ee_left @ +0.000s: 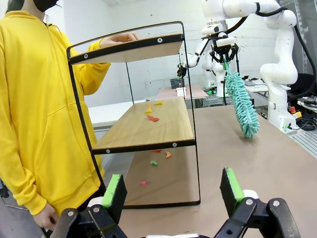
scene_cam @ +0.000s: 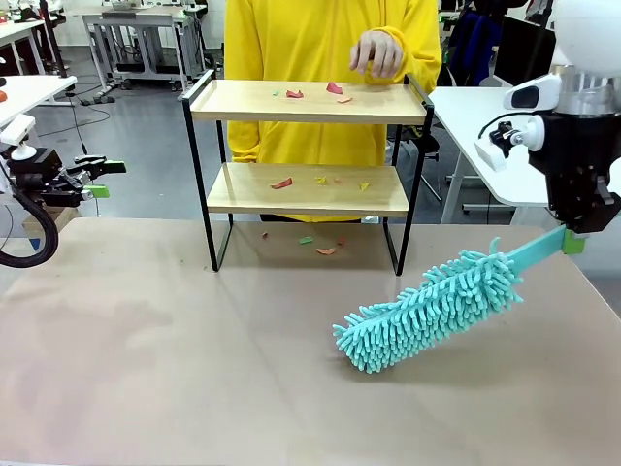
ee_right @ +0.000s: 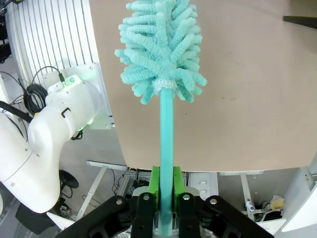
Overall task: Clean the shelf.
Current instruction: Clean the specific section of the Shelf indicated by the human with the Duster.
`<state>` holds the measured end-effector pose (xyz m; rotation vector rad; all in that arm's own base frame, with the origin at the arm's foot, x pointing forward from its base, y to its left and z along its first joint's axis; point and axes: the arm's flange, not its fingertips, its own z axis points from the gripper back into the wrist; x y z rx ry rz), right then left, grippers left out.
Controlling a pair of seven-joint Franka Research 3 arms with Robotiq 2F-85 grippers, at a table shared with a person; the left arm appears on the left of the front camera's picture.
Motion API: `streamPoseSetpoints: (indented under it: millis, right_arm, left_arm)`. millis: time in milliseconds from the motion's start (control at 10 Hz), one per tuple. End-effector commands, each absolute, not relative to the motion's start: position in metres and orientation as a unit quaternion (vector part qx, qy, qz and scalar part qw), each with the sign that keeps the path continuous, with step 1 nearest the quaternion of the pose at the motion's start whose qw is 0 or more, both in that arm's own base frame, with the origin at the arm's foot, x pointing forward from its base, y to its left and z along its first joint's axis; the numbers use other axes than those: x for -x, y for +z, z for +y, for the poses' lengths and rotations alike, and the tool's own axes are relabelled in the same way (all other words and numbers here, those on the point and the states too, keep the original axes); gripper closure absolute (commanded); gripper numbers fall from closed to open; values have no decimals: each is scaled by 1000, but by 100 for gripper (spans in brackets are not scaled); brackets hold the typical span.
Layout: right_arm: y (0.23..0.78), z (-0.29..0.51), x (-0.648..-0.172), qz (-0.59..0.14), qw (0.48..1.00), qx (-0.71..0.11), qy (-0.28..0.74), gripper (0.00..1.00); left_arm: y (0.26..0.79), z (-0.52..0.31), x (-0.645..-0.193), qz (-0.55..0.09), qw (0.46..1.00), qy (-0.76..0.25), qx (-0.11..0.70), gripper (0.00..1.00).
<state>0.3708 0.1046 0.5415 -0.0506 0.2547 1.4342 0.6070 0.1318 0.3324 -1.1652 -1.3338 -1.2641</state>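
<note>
While the front view cuts the right arm off at the frame edge, the right gripper [scene_cam: 572, 239] is visibly clamped on the handle of the teal duster [scene_cam: 427, 309]. Its tip is low over the table [scene_cam: 146, 340], contact unclear. The shelf [scene_cam: 243, 100] stands across the table, apart from the duster, with coloured scraps [scene_cam: 291, 94] on both boards and a person's hand [scene_cam: 378, 53] over the top one. The left gripper [scene_cam: 97, 180] is at the left edge, well apart from the shelf.

Left wrist: jaws wide, nothing between them, shelf straight ahead. The top board is seen from below, so its surface is hidden.

Right wrist: pads pinch the handle. Dark bar [ee_right: 299, 19] in the top-right corner, can't tell what.
</note>
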Motion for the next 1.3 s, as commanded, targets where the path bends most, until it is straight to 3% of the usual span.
streamPoseSetpoints:
  millis: [0,900,1200]
  right_arm:
    - [544,101,-369,119,743,29,658,87]
    - [541,105,-371,116,746,23,655,87]
    - [581,129,-358,41,785,-30,618,87]
  left_arm:
    - [335,131,-605,-547,457,-518,474,0]
    - [335,131,-605,-547,457,-518,474,0]
    - [335,131,-605,-547,457,-518,474,0]
